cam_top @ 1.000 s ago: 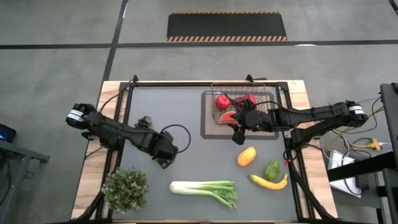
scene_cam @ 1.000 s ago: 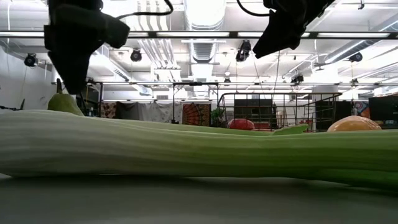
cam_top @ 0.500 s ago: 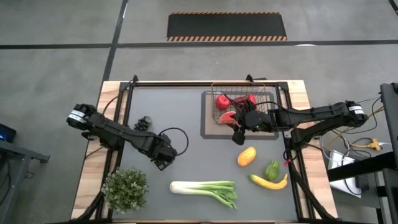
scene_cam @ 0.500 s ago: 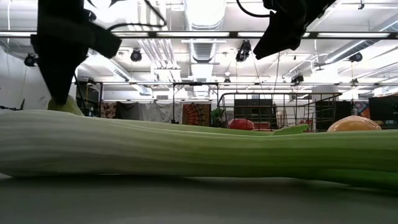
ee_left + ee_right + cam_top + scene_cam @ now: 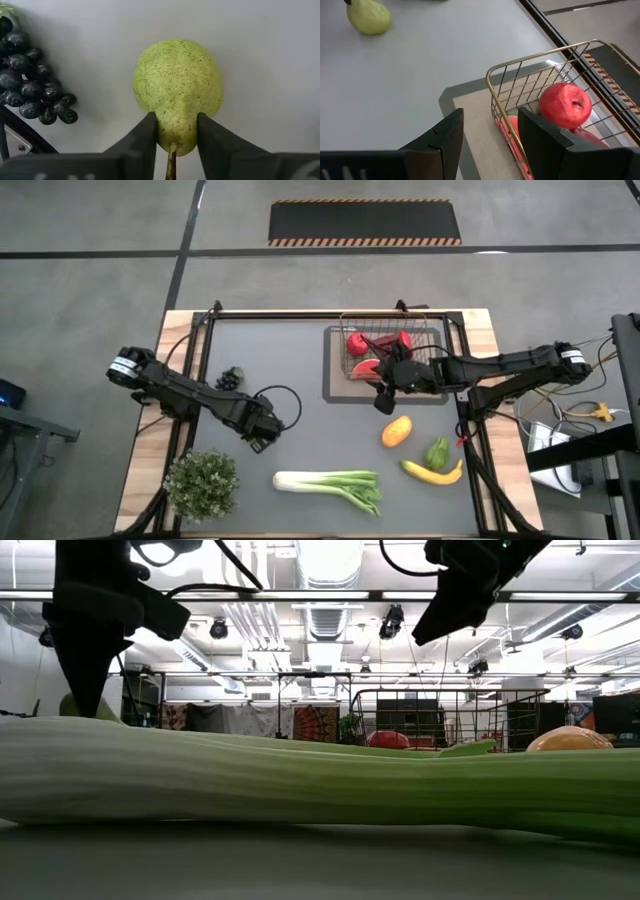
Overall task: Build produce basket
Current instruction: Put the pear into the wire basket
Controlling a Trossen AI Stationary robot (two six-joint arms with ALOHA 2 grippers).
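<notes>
Left gripper (image 5: pixel 172 135) sat low over the grey table (image 5: pixel 300 350), its two dark fingers (image 5: pixel 145 135) closed against the narrow stem end of a speckled green pear (image 5: pixel 177 92) that lay on the tabletop, with a bunch of dark grapes (image 5: pixel 32 75) near it. Right gripper (image 5: pixel 487 135) hovered at the corner of the basket (image 5: pixel 530 75), fingers spread apart and holding nothing.

That table was a flat grey sheet framed in pale wood (image 5: pixel 480 330), with a beige mat (image 5: pixel 475 115) under the basket (the low view looked across it into a workshop of ceiling lights and ducting). A bushy potted plant (image 5: pixel 201 483) stood at the near left corner.

Thin wire mesh formed the basket (image 5: pixel 385 352), standing at the far right of the table and holding a red apple (image 5: pixel 565 105) plus other red pieces too crowded to name. Outside it lay an orange mango (image 5: pixel 397 430), a green pepper (image 5: pixel 438 452), a banana (image 5: pixel 432 472) and a long leek (image 5: pixel 330 485).
</notes>
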